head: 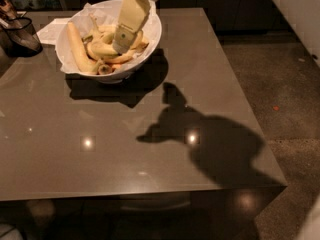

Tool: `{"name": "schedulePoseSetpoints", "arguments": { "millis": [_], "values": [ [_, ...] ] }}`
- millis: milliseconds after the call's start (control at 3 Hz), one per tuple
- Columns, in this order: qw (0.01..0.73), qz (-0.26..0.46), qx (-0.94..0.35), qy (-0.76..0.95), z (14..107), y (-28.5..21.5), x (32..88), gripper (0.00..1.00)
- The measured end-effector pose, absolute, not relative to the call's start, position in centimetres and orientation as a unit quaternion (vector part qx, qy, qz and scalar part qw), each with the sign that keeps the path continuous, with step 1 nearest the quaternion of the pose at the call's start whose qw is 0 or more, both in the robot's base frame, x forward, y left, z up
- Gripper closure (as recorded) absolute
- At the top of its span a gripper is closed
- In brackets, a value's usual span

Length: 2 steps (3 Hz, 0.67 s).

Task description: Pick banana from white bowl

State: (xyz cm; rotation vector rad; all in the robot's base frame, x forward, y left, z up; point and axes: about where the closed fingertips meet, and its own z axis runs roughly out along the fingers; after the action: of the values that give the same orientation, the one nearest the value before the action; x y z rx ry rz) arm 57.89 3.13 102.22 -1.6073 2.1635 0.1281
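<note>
Bananas point(80, 49) lie piled in the white bowl point(145, 54) near the far left corner of the table point(150, 159); the gripper point(122, 43) is above them, its grip impossible to tell

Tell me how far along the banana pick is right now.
Done: the cream-coloured pincer is over the large round white bowl, its tip above the yellow bananas. In hand: the approach or the grasp itself; whether it has hold of one cannot be told. Left: lifting a banana out, since all the fruit, including the long banana at the bowl's left side, lies in the bowl.
</note>
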Motion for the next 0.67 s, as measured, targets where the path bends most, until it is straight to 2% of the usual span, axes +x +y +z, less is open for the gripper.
{"name": "schedulePoseSetpoints", "arguments": {
  "millis": [333, 667],
  "values": [
    [0.238, 0.064, -0.552, 0.796, 102.9, 3.6, 59.6, 0.17],
    [0.242, 0.080, -0.530, 0.809, 103.1, 3.7, 60.7, 0.18]
  ]
}}
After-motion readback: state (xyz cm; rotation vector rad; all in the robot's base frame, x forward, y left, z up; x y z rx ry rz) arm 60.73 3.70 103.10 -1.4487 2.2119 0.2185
